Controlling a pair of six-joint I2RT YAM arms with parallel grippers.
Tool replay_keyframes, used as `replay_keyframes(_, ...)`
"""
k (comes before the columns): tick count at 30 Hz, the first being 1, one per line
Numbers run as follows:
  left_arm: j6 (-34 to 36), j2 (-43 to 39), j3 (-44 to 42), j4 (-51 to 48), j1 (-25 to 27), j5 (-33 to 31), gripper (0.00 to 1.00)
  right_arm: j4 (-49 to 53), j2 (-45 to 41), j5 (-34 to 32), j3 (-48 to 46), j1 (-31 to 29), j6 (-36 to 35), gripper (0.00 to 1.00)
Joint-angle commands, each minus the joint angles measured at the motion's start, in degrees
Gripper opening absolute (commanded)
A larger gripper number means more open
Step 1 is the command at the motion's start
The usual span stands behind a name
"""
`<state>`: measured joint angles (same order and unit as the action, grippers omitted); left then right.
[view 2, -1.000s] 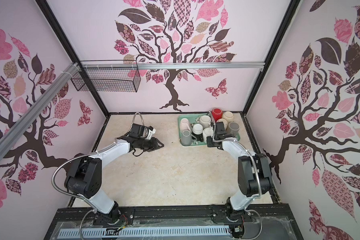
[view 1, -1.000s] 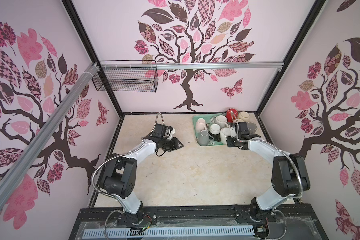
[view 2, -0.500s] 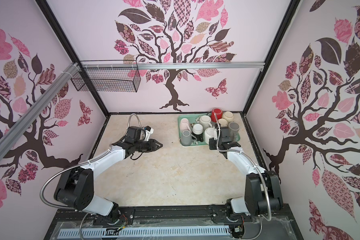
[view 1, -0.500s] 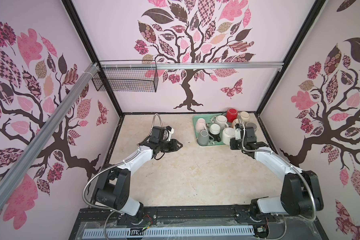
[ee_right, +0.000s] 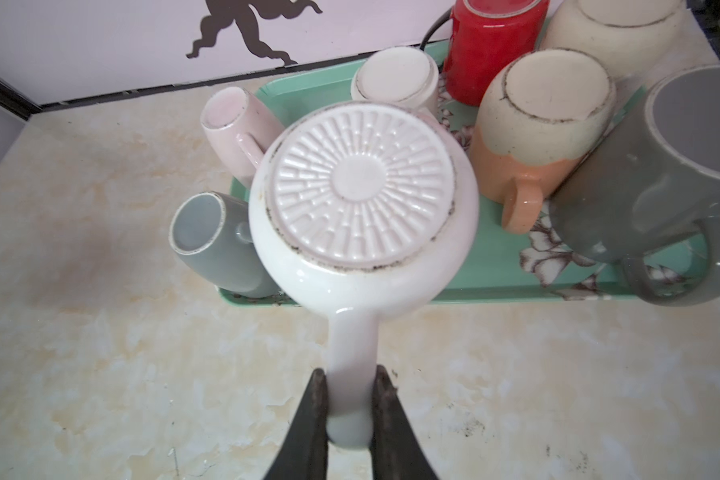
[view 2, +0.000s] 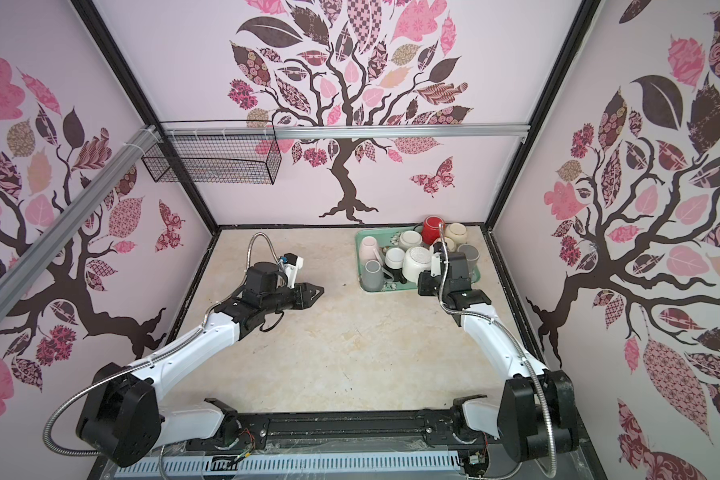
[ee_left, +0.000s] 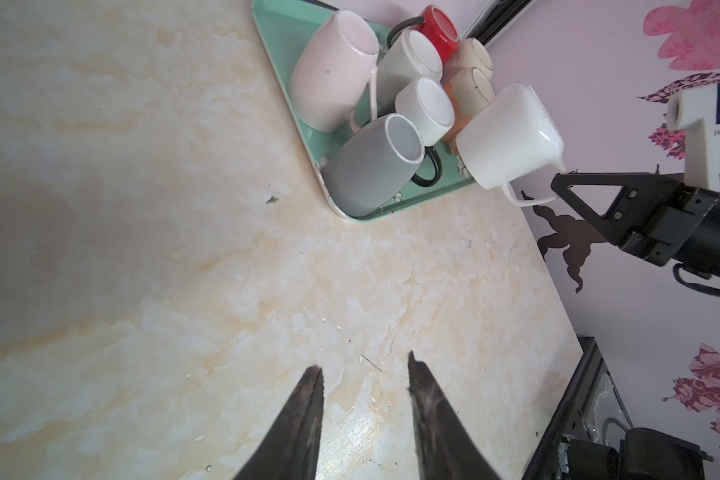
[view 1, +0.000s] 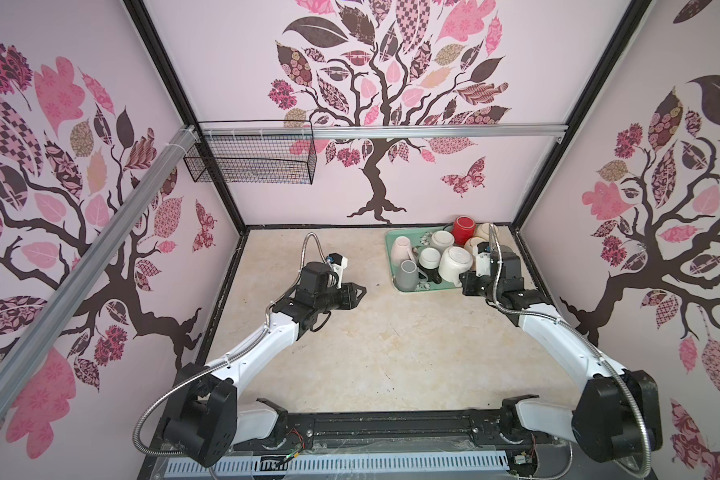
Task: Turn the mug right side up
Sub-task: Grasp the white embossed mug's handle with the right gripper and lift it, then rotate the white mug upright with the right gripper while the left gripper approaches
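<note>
The right end effector (ee_right: 350, 401) is clamped on the handle (ee_right: 352, 353) of the white mug (ee_right: 362, 195). The mug juts straight ahead of its fingertips, base upward, raised over the near edge of the tray (ee_right: 495, 289). The left end effector (ee_left: 364, 374), parted and empty, is well apart.

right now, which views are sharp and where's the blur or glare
Right wrist view: white mug sharp, small glare on its handle, fingers soft. Left wrist view: table blurs and darkens toward one side. Both top views: sharp, evenly lit, wide-angle stretch at the edges.
</note>
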<state>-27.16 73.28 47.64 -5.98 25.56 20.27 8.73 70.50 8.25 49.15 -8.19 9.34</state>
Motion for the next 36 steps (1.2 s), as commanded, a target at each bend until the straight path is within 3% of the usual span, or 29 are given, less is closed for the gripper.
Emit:
replay_keyframes(1,-0.76,-2.39,-2.02,5.46,0.45,-4.00,0.38,-7.86,-4.43,5.25,1.38,-0.17,3.37,0.00)
replay_keyframes(8,-1.39,-3.24,-1.03,9.12,6.37,-4.19,0.46,-14.17,-4.76,15.18,0.75,-0.22,12.74,0.00)
replay_keyframes(14,-8.33,-1.64,0.92,13.69,11.26,-4.73,0.50,-22.08,-4.68,19.87,-1.00,-0.22,21.14,0.00)
replay_keyframes(18,-16.51,-0.53,-0.97,22.94,12.12,-3.96,0.53,-27.69,-3.61,21.04,-3.28,-0.17,26.15,0.00)
replay_keyframes(27,-36.26,11.69,0.89,38.06,13.17,5.03,0.61,-40.11,1.08,24.85,-5.72,-0.21,38.16,0.00)
replay_keyframes(36,-50.39,22.20,5.11,51.87,14.29,5.35,0.58,-44.96,2.26,25.32,-7.07,-0.32,43.24,0.00)
